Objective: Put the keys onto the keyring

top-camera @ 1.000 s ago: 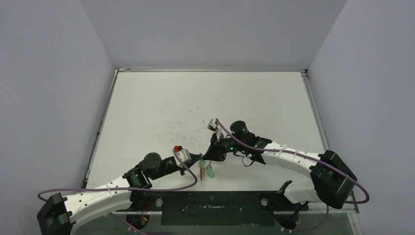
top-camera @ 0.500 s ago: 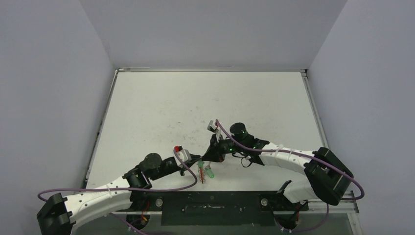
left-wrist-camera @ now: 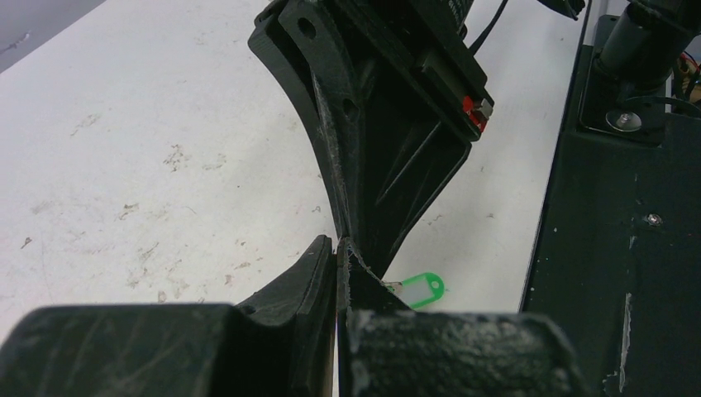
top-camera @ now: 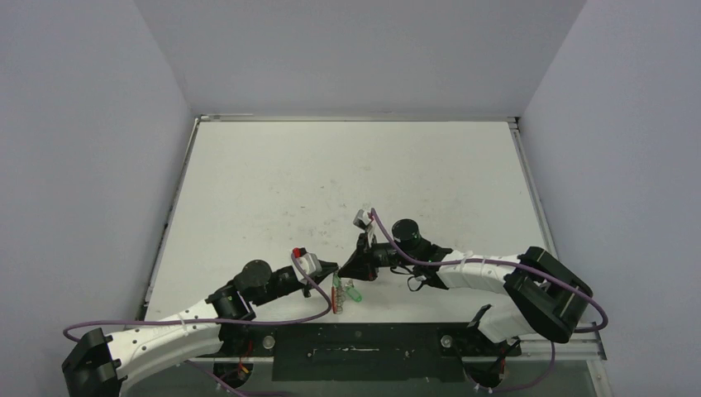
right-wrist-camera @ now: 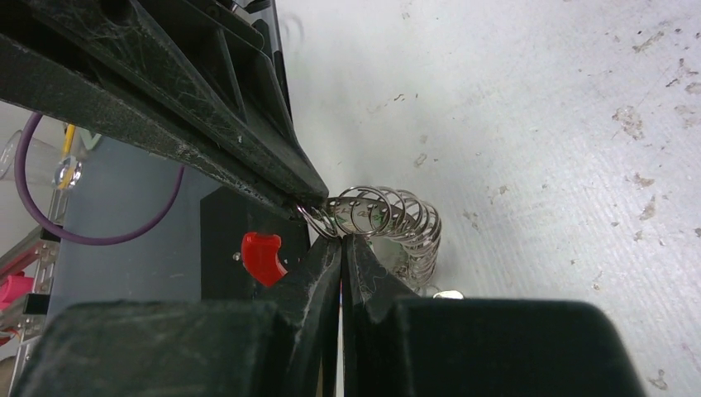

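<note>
The right hand [right-wrist-camera: 340, 240] has its two fingers pressed together, and their tips nip a wire loop at the near end of the keyring [right-wrist-camera: 388, 222], a coil of silvery loops that stands off the table [top-camera: 331, 165] in the right wrist view. The ring's curved red segment [right-wrist-camera: 263, 257] hangs to the left of those fingertips. The left hand [left-wrist-camera: 337, 246] is also pressed together, with only a hairline slit between its fingers. It comes in from the opposite side, so the two hands meet tip to tip, and in the right wrist view its dark fingers [right-wrist-camera: 248, 157] end right against the same end of the coil. Whether a loop is caught between them cannot be told. From above, the ring hangs just below that meeting point as a short upright streak of red and silver, close to the near edge of the table. The keys [left-wrist-camera: 422, 291], marked by their bright green tag, lie just to the right of the ring and below the right hand, in neither hand's hold. Whether they touch the ring cannot be told. Nearer than all this runs the black base plate [top-camera: 364, 351], and a purple cable [top-camera: 273, 318] loops along the left arm.
</note>
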You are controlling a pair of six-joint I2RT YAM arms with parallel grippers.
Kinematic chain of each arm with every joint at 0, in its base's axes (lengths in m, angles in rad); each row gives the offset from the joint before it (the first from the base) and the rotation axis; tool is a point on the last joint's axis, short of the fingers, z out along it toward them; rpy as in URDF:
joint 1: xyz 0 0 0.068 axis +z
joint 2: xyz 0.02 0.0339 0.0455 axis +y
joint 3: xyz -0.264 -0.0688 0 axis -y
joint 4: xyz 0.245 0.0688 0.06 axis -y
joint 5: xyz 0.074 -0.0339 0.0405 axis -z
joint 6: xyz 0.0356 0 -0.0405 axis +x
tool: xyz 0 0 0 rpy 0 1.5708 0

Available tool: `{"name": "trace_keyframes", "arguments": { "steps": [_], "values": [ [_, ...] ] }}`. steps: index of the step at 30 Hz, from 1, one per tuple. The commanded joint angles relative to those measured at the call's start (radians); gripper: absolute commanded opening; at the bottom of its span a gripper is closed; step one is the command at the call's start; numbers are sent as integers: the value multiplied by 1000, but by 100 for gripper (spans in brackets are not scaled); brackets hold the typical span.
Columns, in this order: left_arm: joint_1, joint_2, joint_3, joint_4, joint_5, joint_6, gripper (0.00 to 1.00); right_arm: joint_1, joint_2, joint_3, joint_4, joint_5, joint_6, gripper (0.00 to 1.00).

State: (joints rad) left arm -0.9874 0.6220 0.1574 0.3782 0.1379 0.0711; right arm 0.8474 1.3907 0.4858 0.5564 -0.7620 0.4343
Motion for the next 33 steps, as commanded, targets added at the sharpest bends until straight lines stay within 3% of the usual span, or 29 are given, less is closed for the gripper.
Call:
{"name": "trace_keyframes", "arguments": {
  "steps": [1, 7, 11, 15, 21, 29, 33],
  "values": [
    [-5, -13, 9, 91, 6, -3, 0, 43, 24, -11, 180, 5, 51, 0],
    [-5, -20, 5, 89, 12, -6, 0, 52, 25, -36, 244, 21, 75, 0],
    [-5, -33, 3, 81, 18, -5, 0, 49, -48, -49, 167, 71, 22, 30],
    [-5, -43, 0, 80, 35, -8, 0, 43, -159, -53, 38, 123, -65, 41],
    [-7, -44, -7, 107, 63, -8, 0, 19, -254, -47, -46, 109, -161, 39],
    [-9, -42, -19, 156, 90, -11, 0, 5, -181, -20, -28, 23, -204, 28],
    [-8, -41, -20, 163, 96, -13, 0, 3, -153, -5, -5, -2, -194, 27]
  ]
}}
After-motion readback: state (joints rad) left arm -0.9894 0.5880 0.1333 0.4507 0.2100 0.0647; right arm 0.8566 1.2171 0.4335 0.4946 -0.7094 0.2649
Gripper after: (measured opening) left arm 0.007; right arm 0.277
